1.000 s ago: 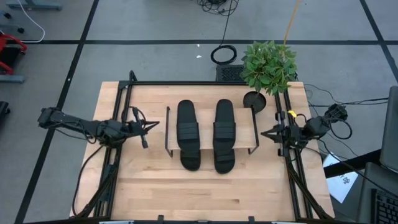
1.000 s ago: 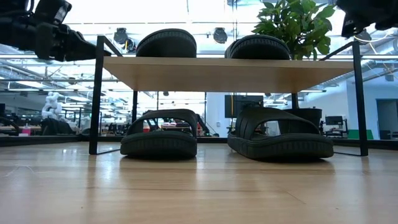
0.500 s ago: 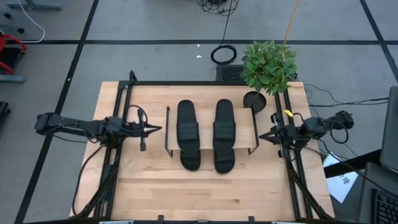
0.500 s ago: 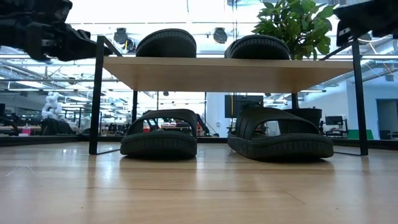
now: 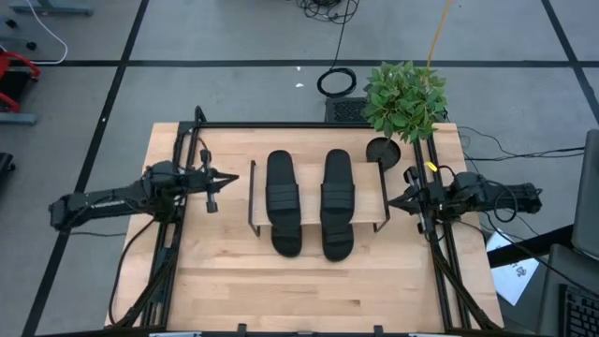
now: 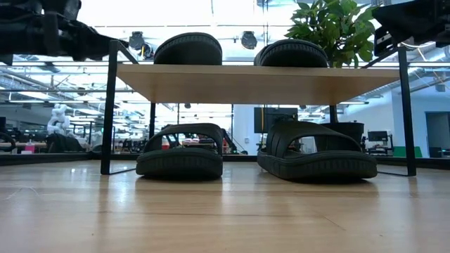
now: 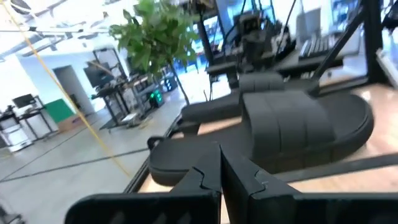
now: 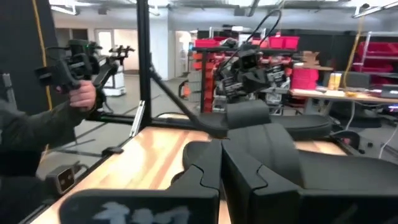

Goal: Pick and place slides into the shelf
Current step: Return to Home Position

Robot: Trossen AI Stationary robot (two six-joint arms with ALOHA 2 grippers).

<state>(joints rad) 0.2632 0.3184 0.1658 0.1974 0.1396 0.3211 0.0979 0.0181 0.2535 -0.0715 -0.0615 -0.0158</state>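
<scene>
Slides [image 5: 284,201], four, matte black: all stowed, none loose on the table [image 5: 281,290]. Upper pair [image 6: 188,48]: side by side on top of the shelf [image 6: 260,83] board, at upper centre of the low view, toes toward the camera. Lower pair [image 6: 316,151]: on the table directly under the board, at mid-frame, between the black end frames, straps up. In the high view the shelf sits at the centre of the table, the upper two lying parallel and the ends of the lower two showing past the board's near edge. Task status, judged: placing complete; nothing is left to pick up, and only parking the arms is outstanding. Left pincer [image 5: 215,178]: left of centre in the high view, just beside the shelf's left end frame, apart from it, raised to about board height at the low view's upper left. Its wrist view shows both fingers pressed together along a single seam; closed, empty, touching nothing. Right pincer [image 5: 397,197]: right of centre in the high view, just off the shelf's right end frame, below the potted plant [image 5: 404,98]. Fingers likewise meet with no gap in its wrist view; closed, empty, clear of slides and shelf. Both tips point inward at the shelf.
</scene>
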